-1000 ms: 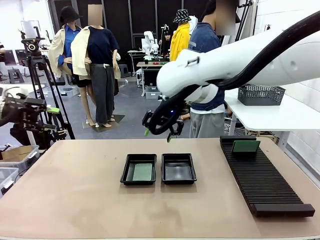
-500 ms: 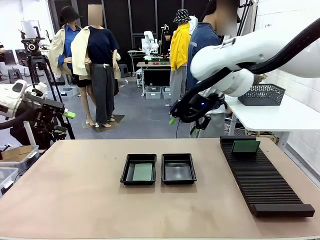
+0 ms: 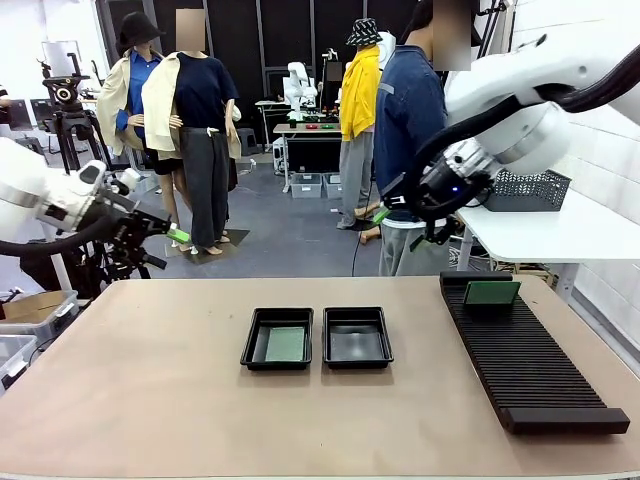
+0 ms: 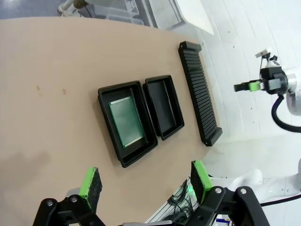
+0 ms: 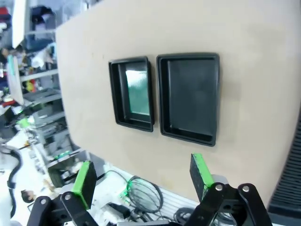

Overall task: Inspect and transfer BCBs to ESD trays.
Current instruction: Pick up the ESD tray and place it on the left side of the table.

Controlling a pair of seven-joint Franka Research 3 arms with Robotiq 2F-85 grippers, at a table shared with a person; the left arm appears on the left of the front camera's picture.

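Observation:
Two black ESD trays sit side by side mid-table. The left tray (image 3: 249, 341) (image 4: 104, 109) (image 5: 113, 89) holds a green BCB (image 3: 286, 344) (image 4: 126, 121) (image 5: 138, 92). The right tray (image 3: 357, 343) (image 4: 163, 107) (image 5: 189, 96) has a bare floor. Another green BCB (image 3: 491, 293) stands at the far end of the ribbed rack (image 3: 525, 355) (image 4: 200, 92). My left gripper (image 3: 165, 248) (image 4: 145, 178) hangs open beyond the table's far left corner. My right gripper (image 3: 403, 226) (image 5: 141, 176) is open, high above the far edge, left of the rack, and holds nothing.
A person in a denim jacket (image 3: 410, 110) stands at the far side behind my right gripper. A white side table with a grey mesh basket (image 3: 522, 189) is at the back right. A camera tripod (image 3: 70, 130) stands at the back left.
My right arm has swung from above the trays up and to the right, toward the rack's far end. My left arm has come in from the left.

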